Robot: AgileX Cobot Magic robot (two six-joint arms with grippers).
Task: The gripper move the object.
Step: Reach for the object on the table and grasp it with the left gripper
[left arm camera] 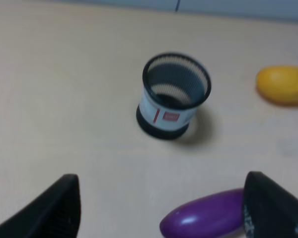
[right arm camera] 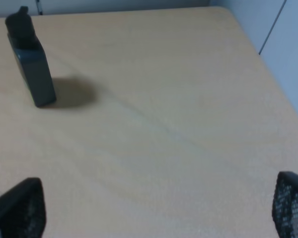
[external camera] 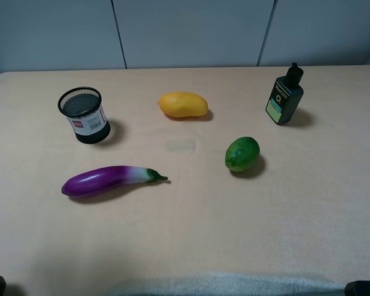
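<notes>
Both jaws of black left pincer (left arm camera: 161,198) are spread, empty. Black wire-mesh cylindrical pen cup (left arm camera: 175,94) stands upright on beige tabletop (external camera: 185,234) beyond glossy purple aubergine (left arm camera: 203,215); descent is best centred, aubergine avoided.

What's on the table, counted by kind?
Fruit and veg: 3 (yellow mango, green fruit, purple eggplant)
mesh pen cup: 1
dark bottle: 1
Total: 5
</notes>
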